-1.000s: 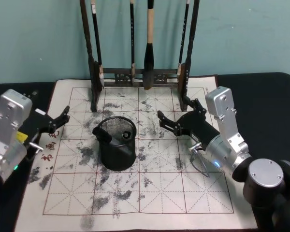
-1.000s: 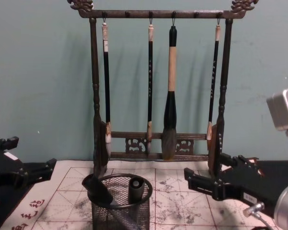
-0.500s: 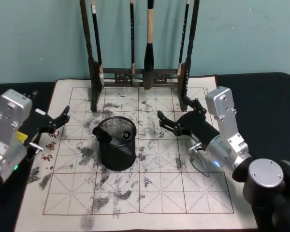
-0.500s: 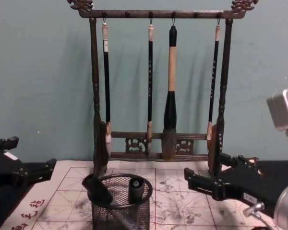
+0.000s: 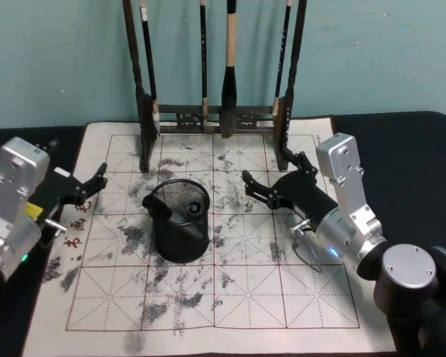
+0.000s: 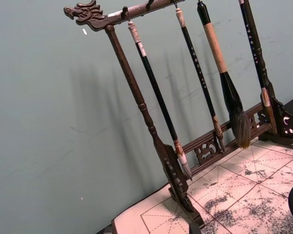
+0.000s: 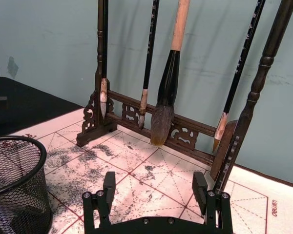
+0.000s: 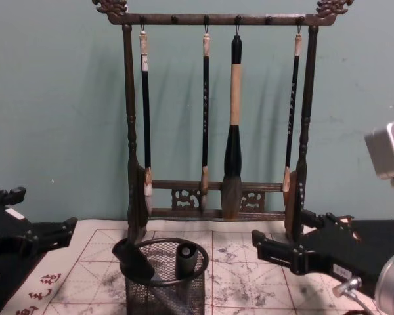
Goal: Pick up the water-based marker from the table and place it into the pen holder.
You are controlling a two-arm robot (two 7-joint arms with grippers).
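From my seat at the controls, the biggest thing I see is the grid-printed practice mat (image 5: 230,297), blotched with grey ink and spread over the dark table (image 5: 416,149). At its far edge stands the wooden brush rack (image 8: 213,20) with four calligraphy brushes (image 8: 232,164) hanging from its top bar (the thick tan-handled one is third from the left in the chest view). Next in size are my two arms. The right gripper (image 5: 271,177) sits over the right side of the mat, its fingers spread wide with nothing between them; my right wrist view shows both black fingertips (image 7: 107,187) apart above the mat, the rack beyond them. The left gripper (image 5: 97,182) hangs at the mat's left edge, by the red printed characters, jaws parted and empty as far as I can judge from the head view. Between the two grippers, a little left of centre, stands the pen holder (image 5: 180,249), upright on the mat. The water-based marker (image 5: 162,206) is inside it, leaning, its black cap poking up over the rim on the left side in the chest view. A second short dark cylinder (image 8: 186,257) stands in the cup beside it; I cannot tell what that is.
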